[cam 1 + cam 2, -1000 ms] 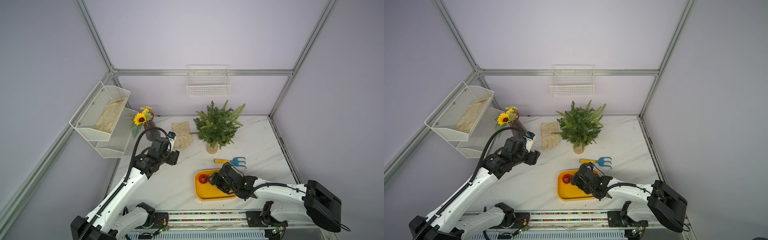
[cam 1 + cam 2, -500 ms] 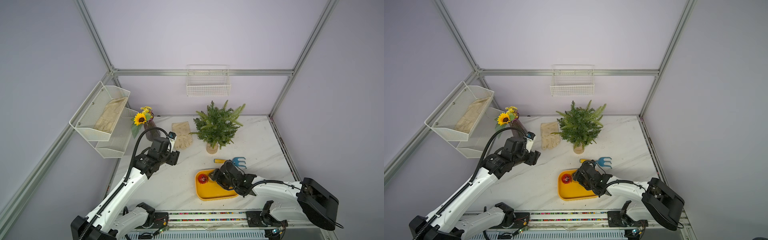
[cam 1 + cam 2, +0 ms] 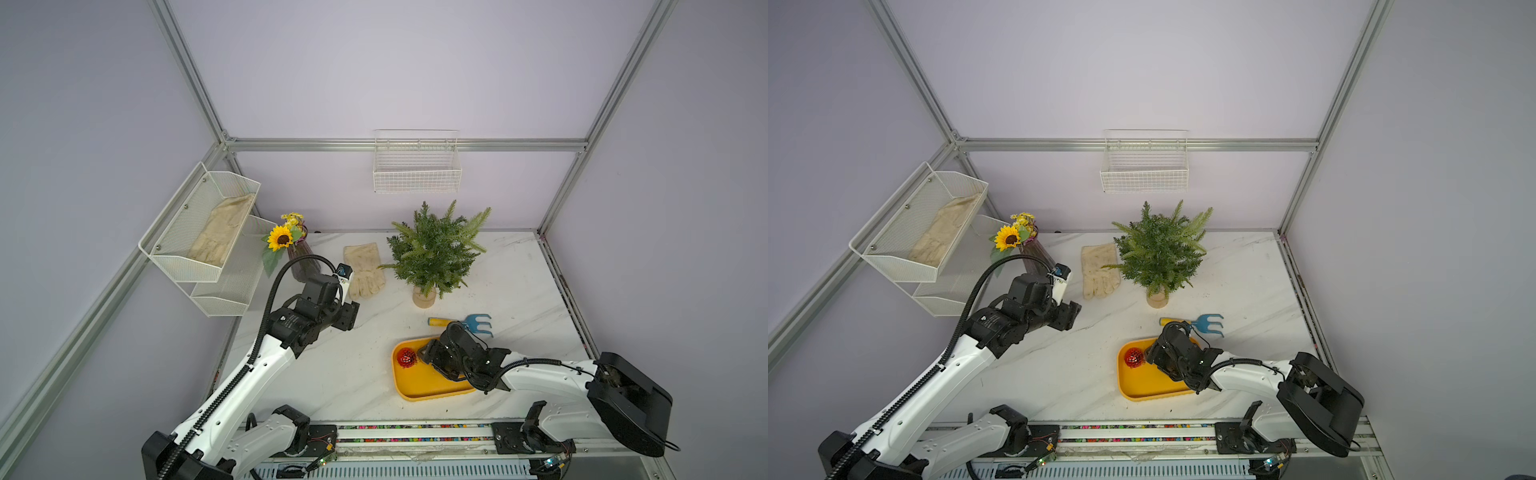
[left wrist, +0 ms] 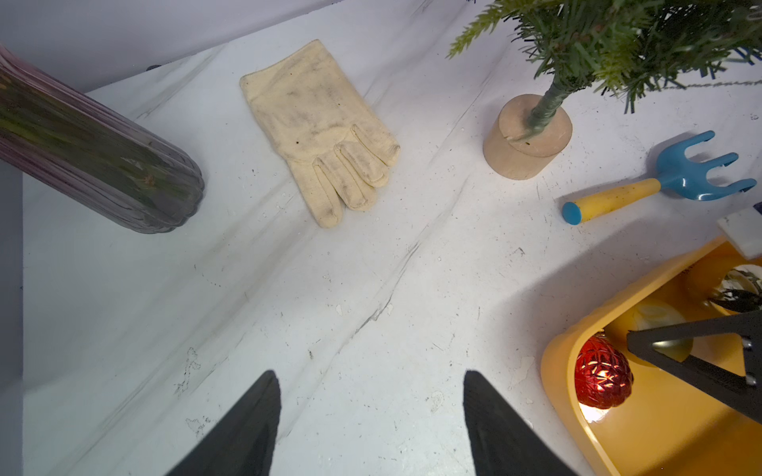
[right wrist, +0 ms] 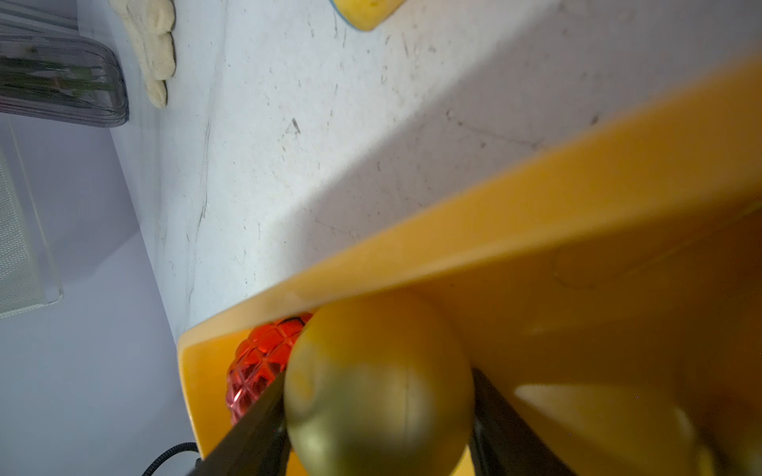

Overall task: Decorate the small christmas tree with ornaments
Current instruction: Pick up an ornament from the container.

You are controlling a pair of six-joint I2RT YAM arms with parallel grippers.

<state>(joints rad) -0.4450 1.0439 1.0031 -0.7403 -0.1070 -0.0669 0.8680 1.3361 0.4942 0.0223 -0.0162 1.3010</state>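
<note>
The small christmas tree (image 3: 436, 249) (image 3: 1158, 249) stands on its wooden stump (image 4: 527, 140) at the back middle, with no ornaments on it that I can see. A yellow tray (image 3: 415, 395) (image 5: 495, 230) lies at the front. My right gripper (image 3: 424, 355) (image 5: 377, 379) reaches low into it, shut on a matte gold ornament (image 5: 377, 387), one finger on each side. A glittery red ornament (image 3: 406, 357) (image 4: 603, 379) (image 5: 264, 358) sits in the tray's corner just beyond. My left gripper (image 3: 349, 318) (image 4: 371, 379) hovers open and empty over bare table to the left.
A cream glove (image 3: 363, 270) lies left of the tree. A blue and yellow hand rake (image 3: 469, 324) lies behind the tray. A sunflower vase (image 3: 301, 257) stands at the back left, below mesh shelves (image 3: 199, 232). A wire basket (image 3: 415, 166) hangs on the back wall.
My right gripper has moved lower into the tray and slightly toward its back edge, and its jaws have narrowed round the gold one. The left arm has not moved.
</note>
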